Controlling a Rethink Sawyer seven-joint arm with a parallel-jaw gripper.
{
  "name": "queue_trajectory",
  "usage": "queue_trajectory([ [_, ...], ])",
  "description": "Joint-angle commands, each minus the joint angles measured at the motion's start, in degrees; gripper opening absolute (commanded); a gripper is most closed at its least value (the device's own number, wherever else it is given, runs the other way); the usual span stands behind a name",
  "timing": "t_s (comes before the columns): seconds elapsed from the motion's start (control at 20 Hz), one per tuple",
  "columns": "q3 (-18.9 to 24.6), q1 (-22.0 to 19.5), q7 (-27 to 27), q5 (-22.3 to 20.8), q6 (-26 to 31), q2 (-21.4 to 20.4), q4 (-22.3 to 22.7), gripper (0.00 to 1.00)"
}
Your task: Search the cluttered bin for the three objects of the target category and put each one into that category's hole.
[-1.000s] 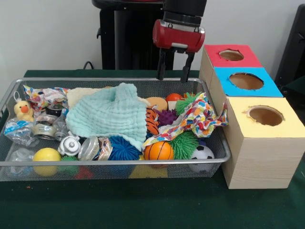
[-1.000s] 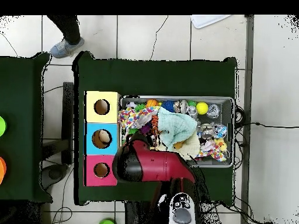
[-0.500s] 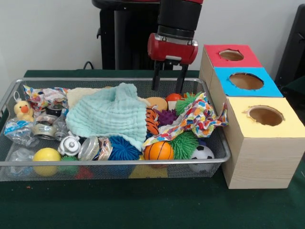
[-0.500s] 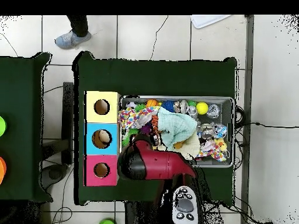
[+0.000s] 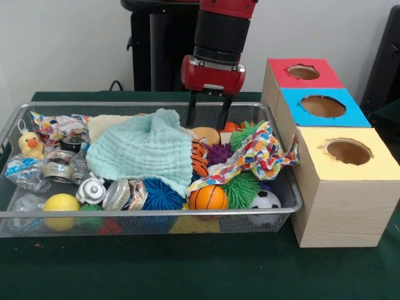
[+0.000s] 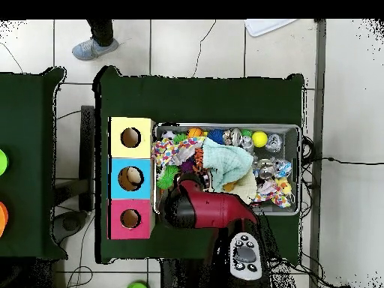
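Observation:
The wire mesh bin (image 5: 150, 214) is full of toys and also shows in the overhead view (image 6: 225, 126). My gripper (image 5: 207, 124) is open and empty. It hangs over the bin's back edge, just above an orange ball and behind the mint cloth (image 5: 147, 150). The yellow duck (image 5: 29, 145) sits at the bin's left end. The orange striped tiger (image 5: 199, 157) lies mid-bin, half under the cloth. A cream soft thing (image 5: 106, 125) shows behind the cloth, mostly hidden. The red-topped hole (image 5: 303, 72) is the far one on the wooden box and also shows in the overhead view (image 6: 130, 218).
The blue-topped hole (image 5: 323, 105) and the yellow-topped hole (image 5: 348, 151) sit nearer along the box. A patterned cloth (image 5: 256, 155), spiky balls, small sport balls and crushed cans fill the bin. A person's shoe (image 6: 94, 49) shows at the overhead view's top.
My gripper has moved left in the front view and come down, from beside the red hole to over the bin's back edge. It stays open. The toys have not moved.

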Motion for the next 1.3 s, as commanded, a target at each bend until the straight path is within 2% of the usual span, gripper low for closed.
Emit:
queue_trajectory([
  [0.05,2.6,-1.1,6.0,-2.6,-4.8,4.1,-5.9,1.00],
  [0.5,-0.2,2.4,8.2,-0.1,-6.1,6.5,-7.5,1.00],
  [0.8,-3.8,6.4,9.4,2.2,-5.8,8.4,-9.5,1.00],
  [1.05,-4.7,8.1,10.8,3.9,-5.8,9.6,-10.3,1.00],
  [1.3,-6.4,10.8,11.5,5.6,-4.2,9.0,-9.9,1.00],
])
